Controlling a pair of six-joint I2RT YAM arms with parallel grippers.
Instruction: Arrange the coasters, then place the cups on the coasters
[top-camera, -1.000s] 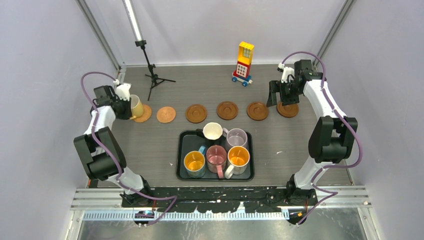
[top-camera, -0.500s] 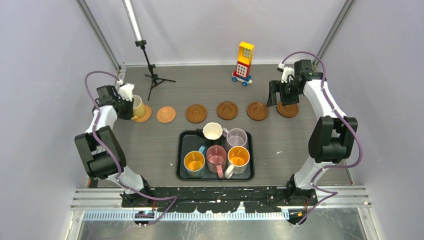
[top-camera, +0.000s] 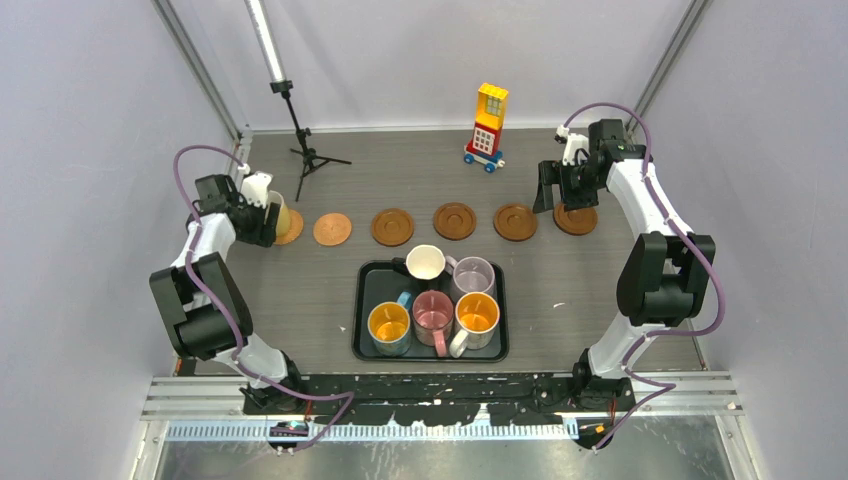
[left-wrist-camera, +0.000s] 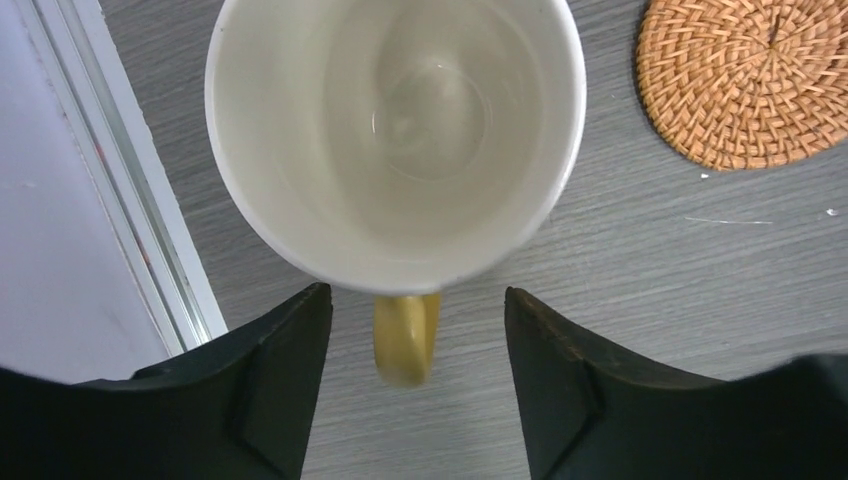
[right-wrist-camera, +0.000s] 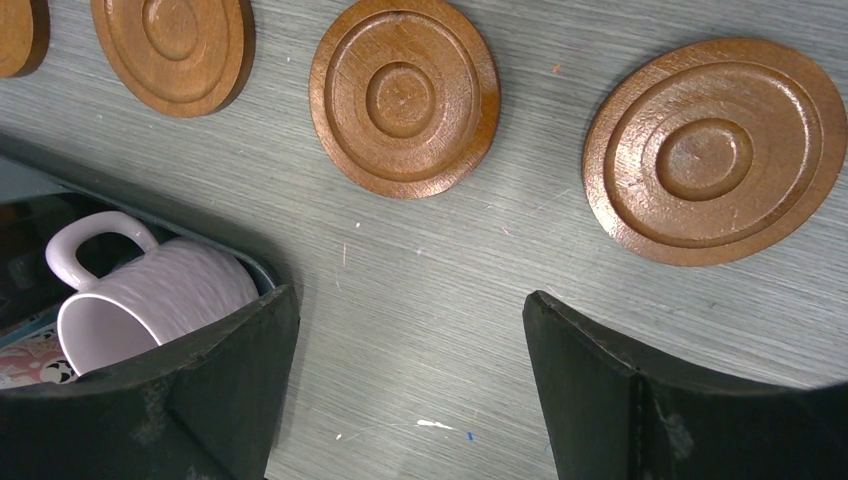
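A cream cup (left-wrist-camera: 395, 130) stands upright on the leftmost coaster (top-camera: 291, 229), which the left wrist view hides. My left gripper (left-wrist-camera: 415, 295) is open, its fingers on either side of the cup's yellow handle (left-wrist-camera: 407, 335) without touching it. Beside the cup lies a woven coaster (left-wrist-camera: 745, 80). Brown ringed coasters (top-camera: 392, 226) (top-camera: 454, 220) (top-camera: 515, 221) (top-camera: 575, 218) continue the row to the right. My right gripper (right-wrist-camera: 410, 370) hangs open and empty over bare table near the last two coasters (right-wrist-camera: 405, 95) (right-wrist-camera: 715, 150). Several cups sit in the black tray (top-camera: 357, 310), among them a pale lilac one (right-wrist-camera: 150, 300).
A toy block tower (top-camera: 488, 125) stands at the back, right of centre. A small black tripod (top-camera: 300, 135) stands at the back left, close behind the left gripper. The white frame rail (left-wrist-camera: 130, 230) runs just left of the cream cup.
My left gripper has opened and let go of the cream cup's handle; the cup now stands on the leftmost coaster. The right arm has not moved.
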